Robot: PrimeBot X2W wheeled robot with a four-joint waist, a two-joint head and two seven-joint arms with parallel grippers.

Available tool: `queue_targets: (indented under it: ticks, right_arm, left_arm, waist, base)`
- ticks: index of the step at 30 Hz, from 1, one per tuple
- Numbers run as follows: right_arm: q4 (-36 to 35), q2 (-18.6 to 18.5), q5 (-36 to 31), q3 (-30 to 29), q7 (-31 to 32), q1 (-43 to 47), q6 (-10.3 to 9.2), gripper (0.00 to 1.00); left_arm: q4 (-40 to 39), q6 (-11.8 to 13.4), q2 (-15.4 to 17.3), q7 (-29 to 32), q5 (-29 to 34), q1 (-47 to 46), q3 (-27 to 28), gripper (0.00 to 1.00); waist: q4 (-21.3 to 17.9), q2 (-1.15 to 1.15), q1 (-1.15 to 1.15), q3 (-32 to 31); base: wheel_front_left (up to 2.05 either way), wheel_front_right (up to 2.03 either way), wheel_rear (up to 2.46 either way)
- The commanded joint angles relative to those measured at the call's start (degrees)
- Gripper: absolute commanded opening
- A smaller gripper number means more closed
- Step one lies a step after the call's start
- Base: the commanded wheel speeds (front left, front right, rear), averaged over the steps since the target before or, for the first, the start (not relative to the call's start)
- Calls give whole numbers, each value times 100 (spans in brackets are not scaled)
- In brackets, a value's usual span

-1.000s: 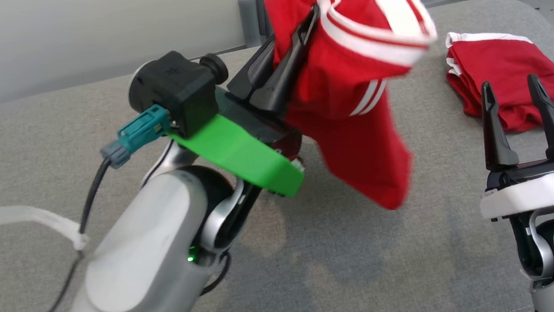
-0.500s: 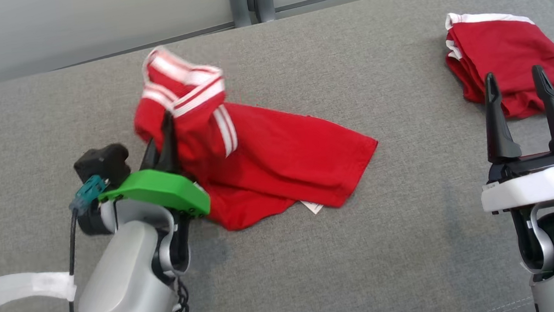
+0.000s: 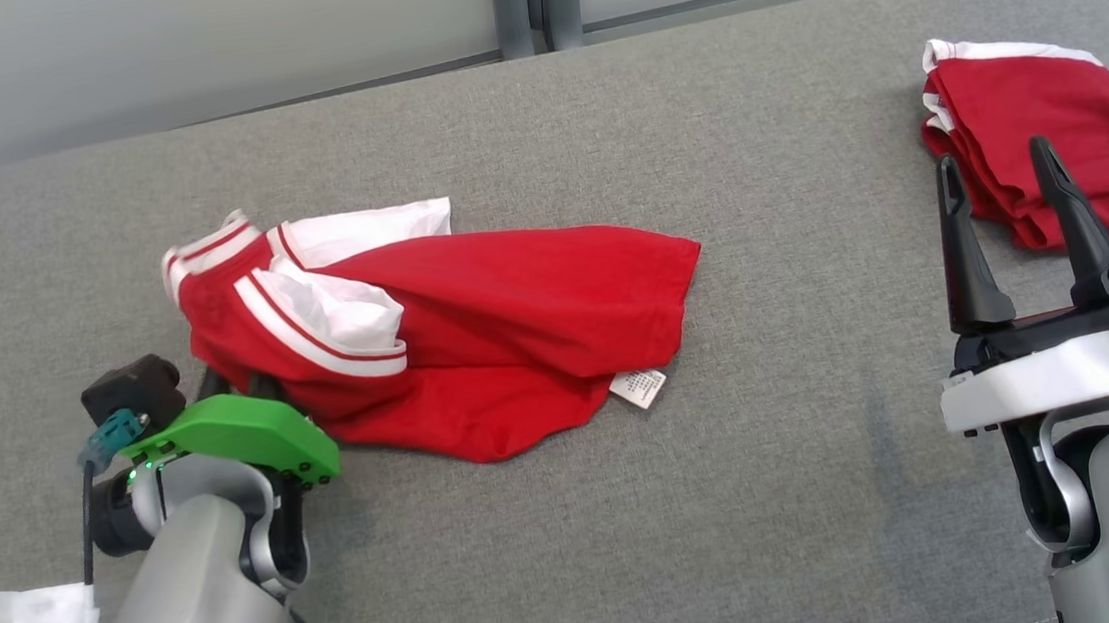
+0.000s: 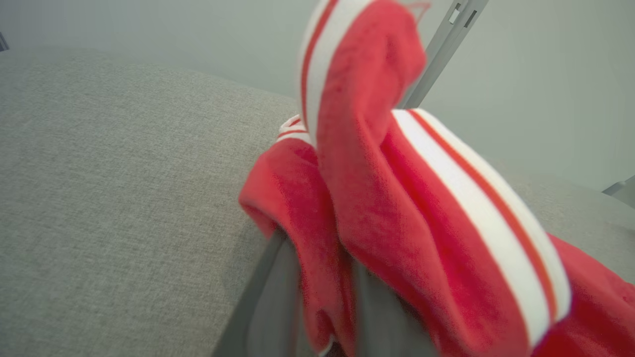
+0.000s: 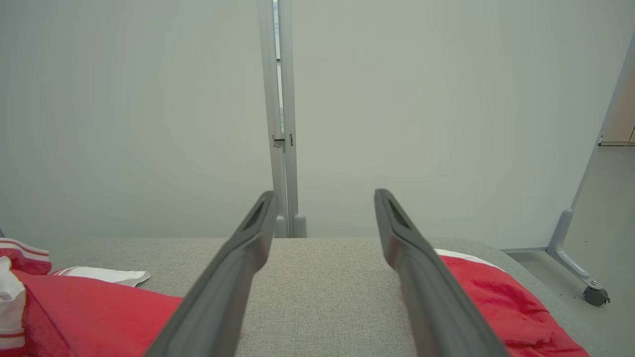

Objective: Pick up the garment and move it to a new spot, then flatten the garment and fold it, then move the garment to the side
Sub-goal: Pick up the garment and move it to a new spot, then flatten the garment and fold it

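Observation:
The garment (image 3: 476,328) is a red sleeveless jersey with white-striped trim, lying rumpled on the grey padded surface (image 3: 826,428) left of centre, a white label at its near edge. My left gripper (image 3: 238,384) sits low at the garment's near-left corner, its fingertips tucked under the cloth. In the left wrist view the garment (image 4: 397,208) drapes over and between the blurred fingers (image 4: 258,302), so their spacing is unclear. My right gripper (image 3: 999,167) hovers open at the right with nothing between its fingers (image 5: 248,238). The garment (image 5: 99,307) lies to its left.
A second red garment (image 3: 1052,147), folded, lies at the far right corner just beyond my right gripper and also appears as red cloth (image 5: 486,292). A pale wall with a grey post (image 3: 528,3) backs the surface. White tape (image 3: 9,615) wraps my left arm's cable.
The garment, held high a second ago, has come down onto the surface and spread out. My left gripper dropped low and to the near left with it. The right gripper has stayed open.

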Motion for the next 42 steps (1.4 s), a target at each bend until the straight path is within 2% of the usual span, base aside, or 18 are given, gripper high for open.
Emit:
queue_targets:
  ticks: [1, 5, 11, 16, 24, 30, 33, 40, 42]
  right_arm:
    - [17, -15, -47, 28, 30, 26, 0, 100]
    - [26, -15, -46, 32, 65, 113, 0, 100]
    - [-9, -15, -52, -14, 92, 265, 0, 100]
    - [-21, -15, -12, -11, 108, 370, 0, 100]
    - [-39, -15, 41, 19, 119, 456, 0, 100]
    - [-53, -15, 55, 65, 134, 488, -1, 100]
    - [-54, -15, 66, 97, 143, 483, 0, 100]
    - [-46, -15, 57, 200, 148, 387, 0, 100]
    - [-32, -15, 54, 233, 149, 372, 0, 100]
  left_arm:
    - [41, -31, 107, -19, 137, 66, 76, 100]
    - [0, -16, 154, -19, 183, 269, 460, 100]
    - [-495, -12, 174, -11, 429, 682, 1113, 100]
    - [-1028, -73, 63, -12, 770, 998, 1311, 100]
    - [-1664, -195, -219, -12, 1115, 1405, 1178, 100]
    - [-1627, -219, -330, 123, 1172, 1592, 872, 100]
    - [-1497, -224, -304, 264, 1202, 1530, 787, 100]
    - [-1027, -102, 0, 462, 1513, 1041, 620, 100]
    - [-826, -152, 78, 660, 1588, 925, 496, 100]
  waist:
    - [17, 31, 0, -81]
    - [45, 31, 0, -214]
    - [127, 31, 0, -395]
    - [186, 31, 0, -500]
    - [225, 31, 0, -573]
    - [202, 31, 0, -585]
    - [176, 31, 0, -561]
    - [75, 31, 0, -431]
    - [47, 31, 0, -406]
  base:
    - [0, 0, 0]
    - [0, 0, 0]
    - [0, 0, 0]
    - [0, 0, 0]
    - [0, 0, 0]
    - [0, 0, 0]
    - [0, 0, 0]
    - [0, 0, 0]
    - [0, 0, 0]
